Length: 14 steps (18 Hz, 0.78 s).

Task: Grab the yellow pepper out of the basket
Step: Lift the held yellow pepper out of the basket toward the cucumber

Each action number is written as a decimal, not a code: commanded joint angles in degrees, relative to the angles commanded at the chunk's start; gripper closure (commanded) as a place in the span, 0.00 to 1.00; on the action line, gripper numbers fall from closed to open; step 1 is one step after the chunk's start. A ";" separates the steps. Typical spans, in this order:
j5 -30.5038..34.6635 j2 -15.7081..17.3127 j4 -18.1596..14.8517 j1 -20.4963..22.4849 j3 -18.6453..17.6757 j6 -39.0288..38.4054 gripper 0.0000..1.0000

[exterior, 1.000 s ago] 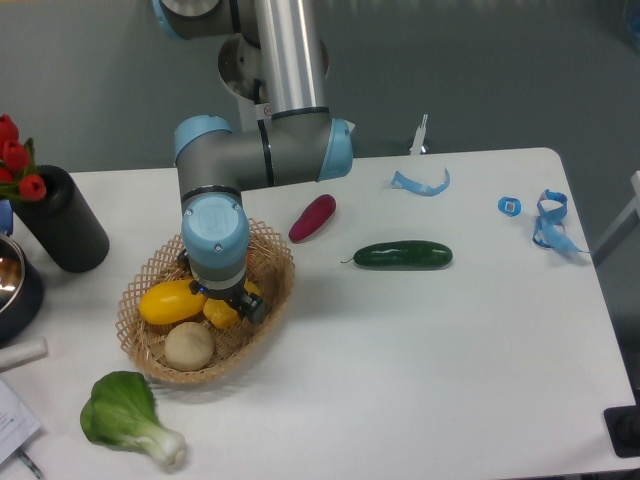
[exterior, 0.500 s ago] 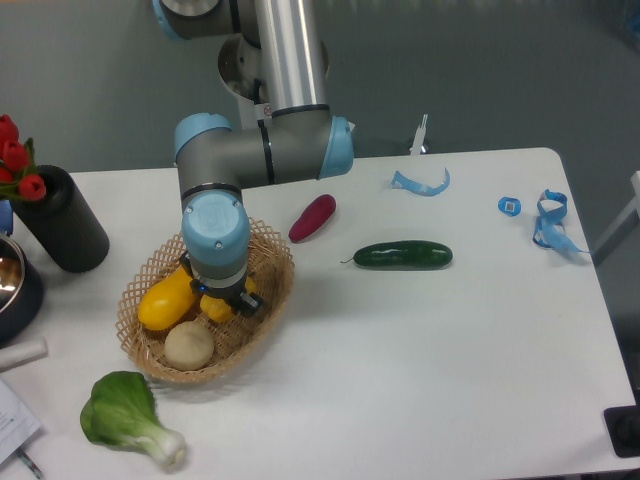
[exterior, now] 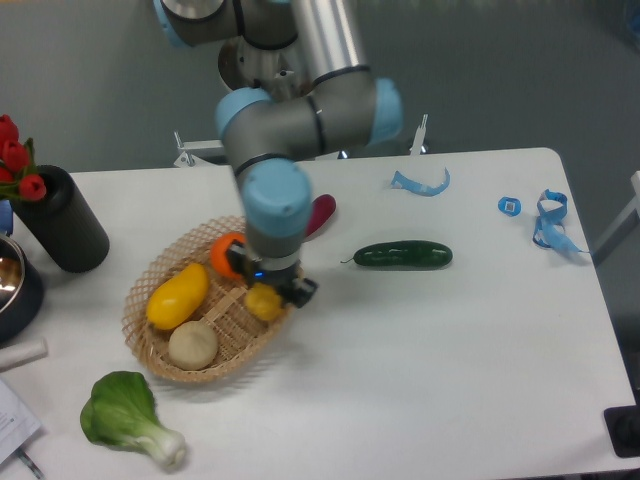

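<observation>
At the table's left edge a metal bowl point(exterior: 14, 285) is cut off by the frame, and so are the red tulips point(exterior: 17, 158) standing in a black cylinder point(exterior: 62, 221). A pale roll point(exterior: 22, 353) and a sheet of paper point(exterior: 14, 418) near the front-left corner are also only partly in view. A green bok choy point(exterior: 125, 417) lies near the front edge.

The basket point(exterior: 150, 345) sits on the left half of the table. It holds a long smooth yellow vegetable point(exterior: 177, 296), a round beige item point(exterior: 193, 345) and an orange fruit point(exterior: 226, 253), partly hidden behind the arm.

The gripper point(exterior: 268, 292) points down over the basket's right rim. Its jaws are closed on the yellow pepper point(exterior: 263, 301), which hangs just above that rim; the fingers are mostly hidden under the wrist. Behind the arm a purple vegetable point(exterior: 322, 212) is partly covered.

A cucumber point(exterior: 403, 255) lies near the table's middle. A blue strip point(exterior: 420, 184) lies toward the back edge, with a small blue ring point(exterior: 510, 206) and a blue ribbon point(exterior: 551, 222) toward the back-right corner.

Compared with half a second ago, the arm has swung right and the pepper has left the basket's middle for its right rim. The orange fruit, then hidden, now shows. The basket itself has shifted slightly.
</observation>
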 joint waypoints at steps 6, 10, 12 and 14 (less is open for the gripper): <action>0.17 -0.26 0.18 8.96 3.26 5.00 0.55; 0.26 -1.32 0.53 14.24 3.79 11.41 0.58; 0.35 -2.19 0.53 16.53 5.36 15.02 0.63; 0.35 -3.25 0.62 18.02 7.21 17.40 0.64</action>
